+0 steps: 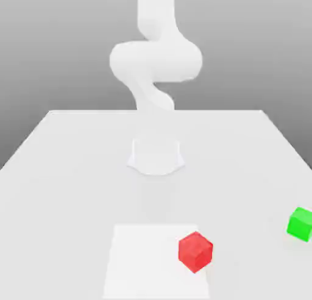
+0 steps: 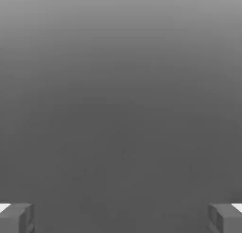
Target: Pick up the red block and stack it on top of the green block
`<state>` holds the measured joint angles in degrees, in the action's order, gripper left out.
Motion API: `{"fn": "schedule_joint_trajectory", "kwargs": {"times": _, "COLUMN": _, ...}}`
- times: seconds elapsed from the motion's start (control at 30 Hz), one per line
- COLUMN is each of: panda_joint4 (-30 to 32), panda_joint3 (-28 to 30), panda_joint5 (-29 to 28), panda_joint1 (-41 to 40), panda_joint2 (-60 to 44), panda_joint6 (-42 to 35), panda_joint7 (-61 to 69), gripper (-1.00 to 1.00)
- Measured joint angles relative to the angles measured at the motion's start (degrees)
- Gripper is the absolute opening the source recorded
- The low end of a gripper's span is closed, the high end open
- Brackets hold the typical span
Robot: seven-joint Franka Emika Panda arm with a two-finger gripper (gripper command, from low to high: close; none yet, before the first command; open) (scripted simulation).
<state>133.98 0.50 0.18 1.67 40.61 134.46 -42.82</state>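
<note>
White desk under everything. White arm rising from its base at desk centre, bent, upper link leaving frame. Tool spread wide, fingertips far apart, gripping nothing. Red block on the desk, nearer the camera than the arm base; green block well apart, toward the exterior view's right. No writing.

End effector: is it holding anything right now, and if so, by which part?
Nothing is held. The end effector is open with an empty gap. The red block and green block both sit on the table, apart.
</note>
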Motion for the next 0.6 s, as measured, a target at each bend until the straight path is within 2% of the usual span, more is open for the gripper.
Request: {"fn": "schedule_joint_trajectory", "kwargs": {"times": 0.6, "panda_joint4": 15.85, "panda_joint3": 0.1, "panda_joint5": 1.2, "panda_joint1": 9.01, "panda_joint2": -37.76, "panda_joint6": 19.34, "panda_joint7": 21.66, "gripper": 0.0}}
